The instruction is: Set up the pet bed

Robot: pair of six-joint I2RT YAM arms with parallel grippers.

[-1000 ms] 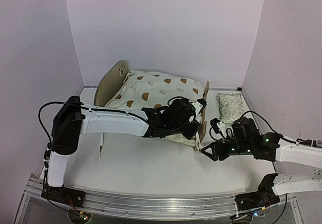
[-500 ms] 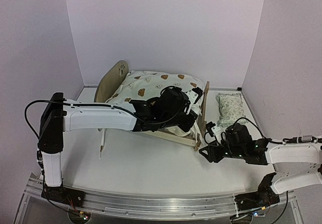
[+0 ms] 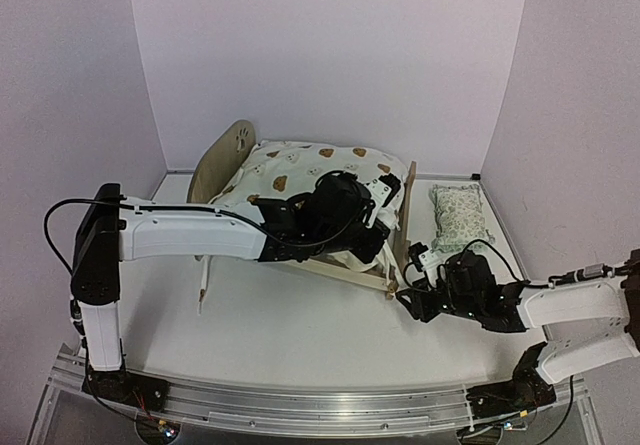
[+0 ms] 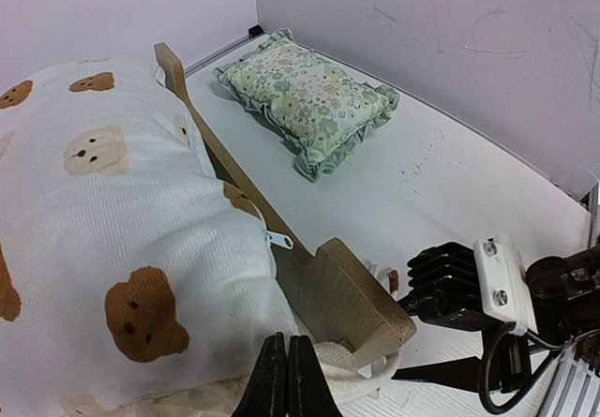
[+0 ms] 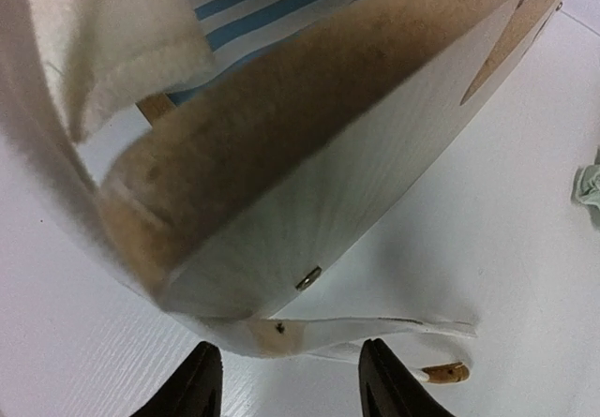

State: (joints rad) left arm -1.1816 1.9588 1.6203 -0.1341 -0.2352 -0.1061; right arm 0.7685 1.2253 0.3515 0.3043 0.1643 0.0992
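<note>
The pet bed stands at the back with its paw-print headboard on the left and its low footboard on the right. The cream bear-print quilt covers it. The footboard and the quilt also show in the left wrist view. My left gripper is shut at the near footboard corner, on the quilt's ruffled edge. My right gripper is open, its fingertips at the white cloth strap by the footboard's near foot. The striped mattress shows under the quilt.
The green-patterned pillow lies on the table to the right of the footboard, near the right wall, and also shows in the left wrist view. A thin white cloth strap hangs at the bed's near left corner. Purple walls close in on three sides.
My left gripper has drawn the quilt up from the bed's near side onto the bed. My right gripper has moved down at the footboard's foot.
</note>
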